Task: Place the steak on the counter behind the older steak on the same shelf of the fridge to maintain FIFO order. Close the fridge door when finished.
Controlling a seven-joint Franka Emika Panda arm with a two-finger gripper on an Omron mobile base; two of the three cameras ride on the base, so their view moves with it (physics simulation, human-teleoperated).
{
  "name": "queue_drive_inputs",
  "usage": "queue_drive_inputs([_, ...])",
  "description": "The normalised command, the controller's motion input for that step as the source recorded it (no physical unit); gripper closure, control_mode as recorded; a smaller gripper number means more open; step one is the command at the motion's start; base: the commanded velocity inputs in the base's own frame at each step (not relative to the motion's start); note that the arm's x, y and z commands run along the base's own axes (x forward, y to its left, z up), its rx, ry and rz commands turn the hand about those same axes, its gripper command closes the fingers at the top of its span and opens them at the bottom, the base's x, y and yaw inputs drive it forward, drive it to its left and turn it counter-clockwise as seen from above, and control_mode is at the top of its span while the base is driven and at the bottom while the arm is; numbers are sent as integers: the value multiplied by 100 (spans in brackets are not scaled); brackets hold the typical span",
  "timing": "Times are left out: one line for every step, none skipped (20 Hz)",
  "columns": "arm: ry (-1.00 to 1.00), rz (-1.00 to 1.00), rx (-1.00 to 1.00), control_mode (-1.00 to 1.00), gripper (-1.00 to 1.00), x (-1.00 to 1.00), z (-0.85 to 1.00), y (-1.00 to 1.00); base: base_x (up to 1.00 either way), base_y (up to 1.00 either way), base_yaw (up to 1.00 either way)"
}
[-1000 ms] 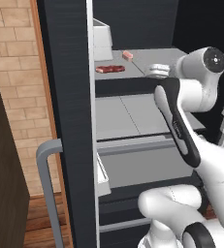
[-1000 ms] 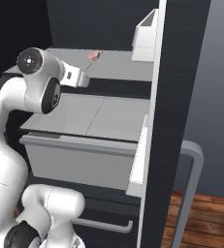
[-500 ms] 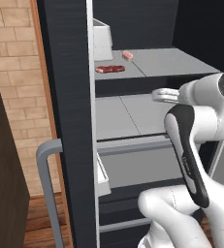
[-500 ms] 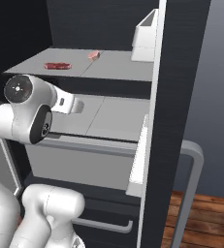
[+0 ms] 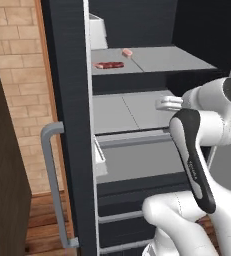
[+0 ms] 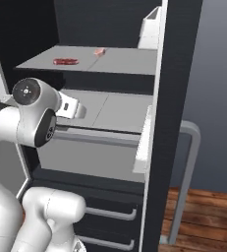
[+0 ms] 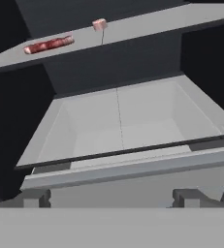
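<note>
The fridge (image 5: 67, 100) stands open. On its upper shelf (image 5: 162, 60) (image 6: 125, 61) (image 7: 147, 26) lies the older steak (image 5: 108, 65) (image 6: 66, 61) (image 7: 48, 44), dark red and flat. The small pink steak (image 5: 127, 52) (image 6: 99, 51) (image 7: 99, 24) rests on the same shelf, farther back and a little to the right of it. My gripper (image 5: 162, 103) (image 6: 80, 111) (image 7: 111, 197) hangs well below that shelf, in front of the lower shelf, open with nothing between its fingertips (image 7: 36, 197). The counter is out of view.
A grey drawer (image 7: 123, 126) sits directly ahead of the hand, under the lower shelf (image 5: 132, 107). A white bin (image 5: 97, 30) (image 6: 152, 32) rides in the open door. Door handles (image 5: 49, 175) (image 6: 191, 162) flank the opening. A brick wall (image 5: 17, 75) rises at left.
The arm has dropped from the upper shelf's height to the lower shelf and drawn back. The jaws stayed open. Both steaks lie where they were.
</note>
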Motion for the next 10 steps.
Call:
queue_drive_inputs([0, 0, 0, 100, -100, 0, 0, 0, -100, 0, 0])
queue_drive_inputs([0, 0, 0, 100, -100, 0, 0, 0, -97, 0, 0])
queue_drive_inputs([0, 0, 0, 100, -100, 0, 0, 0, -88, 0, 0])
queue_drive_inputs([0, 0, 0, 100, -100, 0, 0, 0, -69, 0, 0])
queue_drive_inputs([0, 0, 0, 100, -100, 0, 0, 0, -54, 0, 0])
queue_drive_inputs([0, 0, 0, 100, -100, 0, 0, 0, -57, 0, 0])
queue_drive_inputs([0, 0, 0, 100, -100, 0, 0, 0, -49, 0, 0])
queue_drive_inputs([0, 0, 0, 100, -100, 0, 0, 0, -36, 0, 0])
queue_drive_inputs([0, 0, 0, 100, -100, 0, 0, 0, -13, 0, 0])
queue_drive_inputs([0, 0, 0, 100, -100, 0, 0, 0, 0, 0, 0])
